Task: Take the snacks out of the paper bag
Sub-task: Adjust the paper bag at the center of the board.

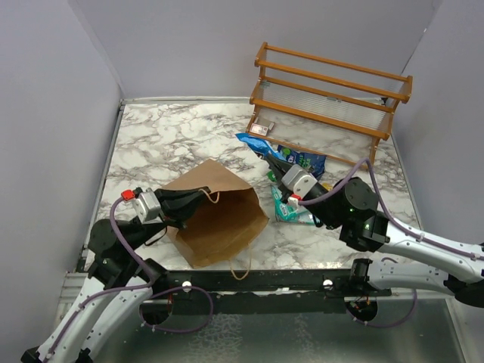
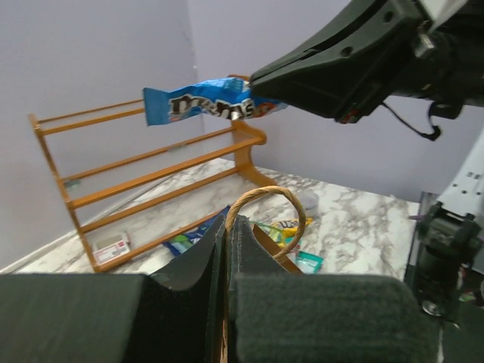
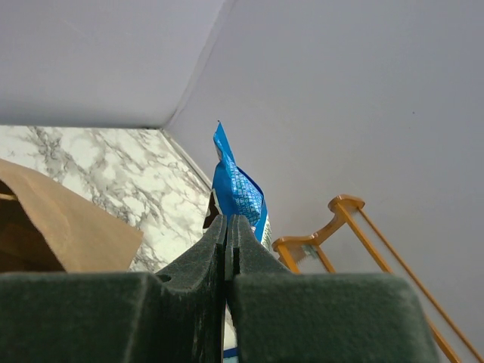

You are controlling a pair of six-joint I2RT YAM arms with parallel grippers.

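1. While the right gripper is pinching the blue packet by one end, up beside the paper bag's right side, foil could be slipping free.
2. Opposite, the left gripper is clamping the bag's loop handle; a tug could be tearing paper.

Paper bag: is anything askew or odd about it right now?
The paper bag sits crooked and creased, with one loop handle reaching over the near edge of the table. Left gripper pinches its other loop handle. No tear visible.

a shiny blue foil packet is held pinched by the right gripper; left of it, a brown paper bag is seen.
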